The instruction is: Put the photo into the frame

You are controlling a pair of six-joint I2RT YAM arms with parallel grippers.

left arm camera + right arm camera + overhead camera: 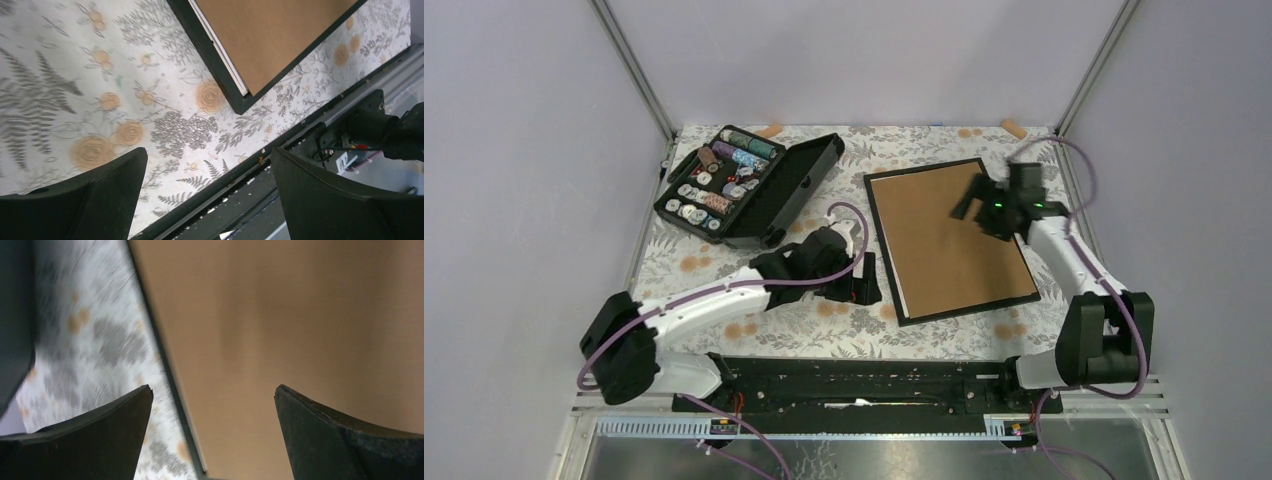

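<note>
The frame [944, 250] lies flat, brown back up, on the right of the counter [669, 262]. The right fingers [325, 440] hang wide open over its upper right part, holding nothing. The left fingers [100, 195], open and empty, sit by its lower left corner.

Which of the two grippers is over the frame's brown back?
The right gripper, jaws open above the frame near its far right side. The left gripper, also open, is over the floral tablecloth beside it.
</note>
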